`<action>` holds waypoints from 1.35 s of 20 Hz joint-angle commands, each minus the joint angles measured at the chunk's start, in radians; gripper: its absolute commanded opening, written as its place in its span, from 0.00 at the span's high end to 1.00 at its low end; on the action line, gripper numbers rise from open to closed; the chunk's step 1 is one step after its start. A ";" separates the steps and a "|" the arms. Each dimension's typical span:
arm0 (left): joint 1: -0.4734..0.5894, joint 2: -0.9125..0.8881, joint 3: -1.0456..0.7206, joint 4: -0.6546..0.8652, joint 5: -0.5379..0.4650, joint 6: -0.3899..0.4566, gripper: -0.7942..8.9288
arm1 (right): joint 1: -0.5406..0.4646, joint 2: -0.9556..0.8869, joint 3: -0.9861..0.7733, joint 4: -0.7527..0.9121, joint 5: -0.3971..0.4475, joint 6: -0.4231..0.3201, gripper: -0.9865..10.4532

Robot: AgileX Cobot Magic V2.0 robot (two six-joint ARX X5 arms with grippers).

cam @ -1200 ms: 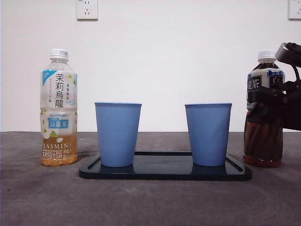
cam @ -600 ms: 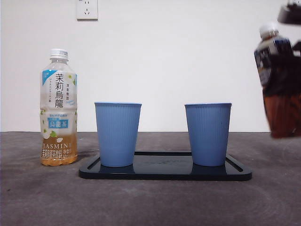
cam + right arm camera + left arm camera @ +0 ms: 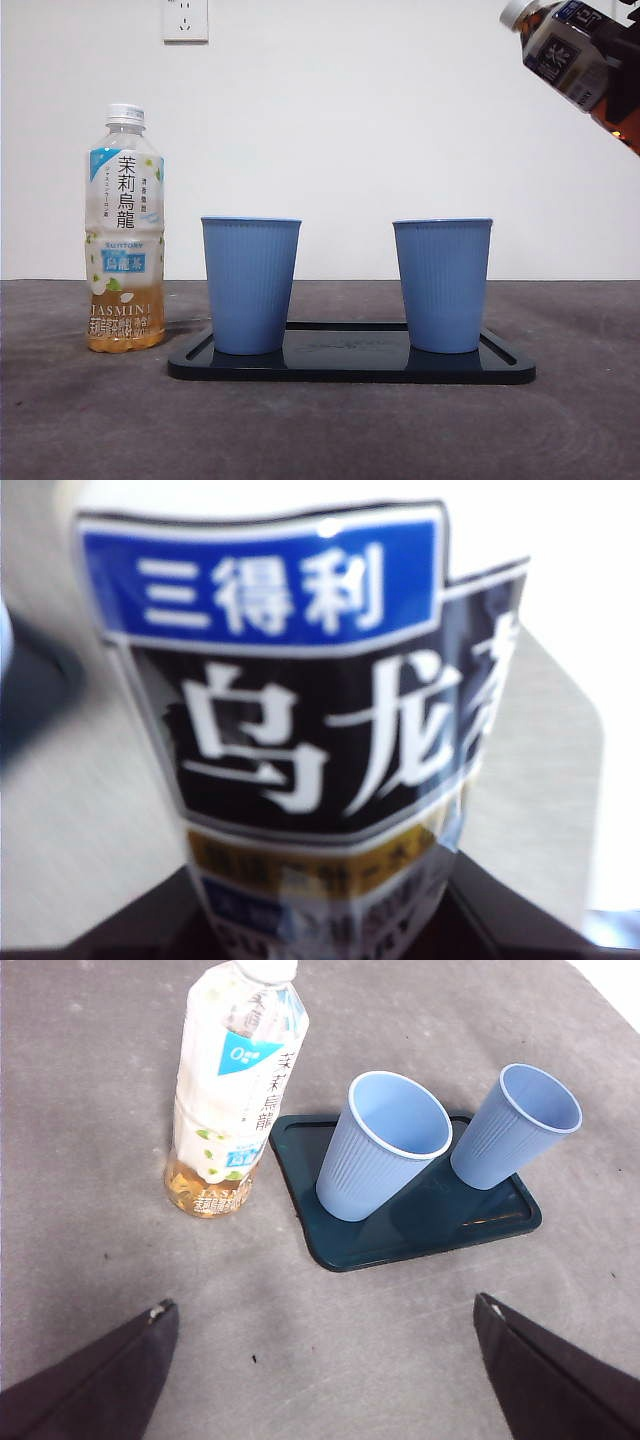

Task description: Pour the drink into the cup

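Grey matte surface [image 3: 320, 430], white wall behind. One dark tray [image 3: 350, 368] at centre carries two blue cups [image 3: 251, 285], both upright; one jasmine bottle [image 3: 125, 230] stands at left. Upper right: one dark tea bottle [image 3: 575, 55], tilted, cap on, clamped mid-body in right claw [image 3: 320, 920]; judged fairly heavy, slick, stiff. Left claw [image 3: 320, 1360] spread apart, idle.

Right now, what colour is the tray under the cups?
Dark teal-black tray, clearest in the left wrist view.

Two cups [image 3: 250, 285] [image 3: 442, 285] side by side on tray [image 3: 350, 366], jasmine bottle [image 3: 125, 230] standing left, tea bottle [image 3: 575, 55] tilted high right.
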 commanded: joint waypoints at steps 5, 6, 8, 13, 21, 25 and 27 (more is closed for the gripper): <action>-0.025 0.004 0.018 0.012 0.000 0.013 0.43 | 0.101 0.068 0.036 0.005 0.208 -0.253 0.80; -0.029 0.004 0.018 0.012 -0.001 0.013 0.43 | 0.113 0.080 0.036 0.004 0.229 -0.273 0.81; -0.035 0.004 0.018 0.012 0.000 0.013 0.43 | 0.134 0.104 0.036 0.002 0.274 -0.320 0.82; -0.043 0.004 0.018 0.011 0.000 0.013 0.43 | 0.168 0.158 0.036 -0.001 0.340 -0.418 0.82; -0.049 0.004 0.018 0.012 -0.001 0.013 0.43 | 0.190 0.215 0.036 0.000 0.393 -0.485 0.82; -0.051 0.004 0.018 0.012 0.000 0.013 0.43 | 0.194 0.224 0.036 0.000 0.413 -0.498 0.82; -0.056 0.004 0.018 0.011 -0.001 0.013 0.43 | 0.194 0.228 0.036 -0.001 0.417 -0.499 0.82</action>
